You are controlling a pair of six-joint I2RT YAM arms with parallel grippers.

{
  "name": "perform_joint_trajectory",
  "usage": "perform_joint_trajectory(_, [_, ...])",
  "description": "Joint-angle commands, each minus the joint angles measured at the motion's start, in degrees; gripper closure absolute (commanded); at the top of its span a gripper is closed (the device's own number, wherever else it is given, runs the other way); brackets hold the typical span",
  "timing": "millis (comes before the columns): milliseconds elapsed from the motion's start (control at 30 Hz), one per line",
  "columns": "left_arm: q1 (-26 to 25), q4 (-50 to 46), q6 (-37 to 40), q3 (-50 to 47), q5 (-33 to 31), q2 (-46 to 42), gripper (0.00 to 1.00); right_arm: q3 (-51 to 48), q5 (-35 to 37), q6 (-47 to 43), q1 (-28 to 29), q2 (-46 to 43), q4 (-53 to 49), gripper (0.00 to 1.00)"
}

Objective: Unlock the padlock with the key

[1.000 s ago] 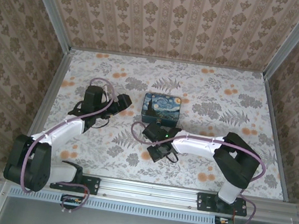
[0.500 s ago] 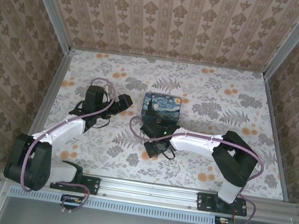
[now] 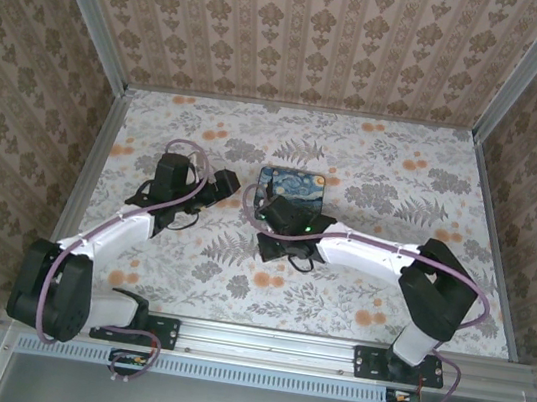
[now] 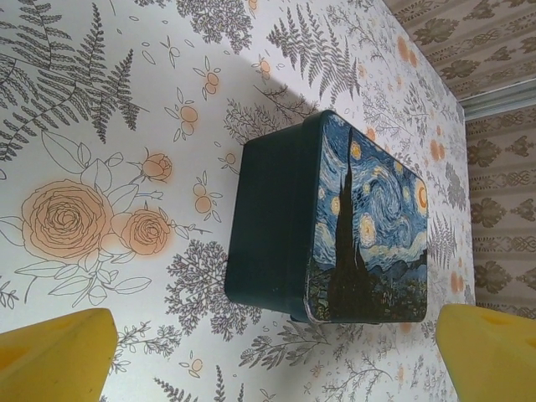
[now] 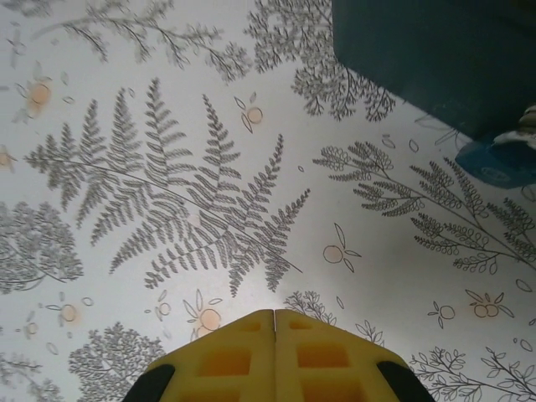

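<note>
The blue night-sky tin [image 3: 291, 188] sits mid-table. The padlock and the key are out of view. My left gripper [image 3: 224, 186] hovers just left of the tin, open, its yellow fingertips [image 4: 52, 355] spread wide, with the tin [image 4: 335, 218] ahead of them and nothing between them. My right gripper [image 3: 266, 231] is low over the table at the tin's near-left corner. In the right wrist view its pads [image 5: 239, 352] are pressed together, the gripper [image 5: 275, 315] shut with nothing showing between them. The tin's dark side [image 5: 435, 50] fills that view's top right. A small blue tab [image 5: 494, 163] juts out below the tin.
The flowered tablecloth [image 3: 355, 295] covers the whole table. Patterned walls with metal corner posts close in the back and both sides. Purple cables loop off both wrists near the tin.
My right arm has swung away from the near edge toward the tin, its shut gripper now at the tin's near-left corner. The left arm has stayed put, open.
</note>
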Motion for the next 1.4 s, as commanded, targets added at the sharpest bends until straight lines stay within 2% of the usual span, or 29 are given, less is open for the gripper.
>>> perform_joint_trajectory(0, [-0.62, 0.20, -1.40, 1.67, 0.98, 0.92, 0.00, 0.43, -0.11, 1.27, -0.33, -3.11, 1.27, 1.00])
perform_joint_trajectory(300, [-2.24, 2.75, -8.95, 2.63, 4.26, 3.52, 0.00, 3.35, 1.26, 1.23, -1.39, -7.20, 2.05, 1.00])
perform_joint_trajectory(567, [-3.26, 10.82, -26.07, 1.83, 7.28, 7.13, 0.02, 9.20, 1.86, 0.24, -4.01, -7.85, 2.97, 1.00])
perform_joint_trajectory(733, [-4.14, 18.80, -38.30, -0.43, 6.38, 8.32, 0.07, 12.78, 2.05, -0.05, -5.52, -7.25, 4.47, 1.00])
perform_joint_trajectory(933, [-5.47, 23.48, -47.23, 0.07, 5.55, 9.49, 0.11, 16.39, 2.12, -0.49, -6.35, -5.62, 5.83, 1.00])
perform_joint_trajectory(1267, [-6.62, 33.72, -58.84, -0.85, 3.69, 12.16, 0.21, 17.72, 3.43, -0.63, -6.58, -3.74, 8.97, 1.00])
perform_joint_trajectory(1367, [-8.59, 36.23, -60.85, -1.45, 3.09, 12.95, 0.24, 17.50, 3.94, -0.76, -6.57, -3.39, 9.75, 1.00])
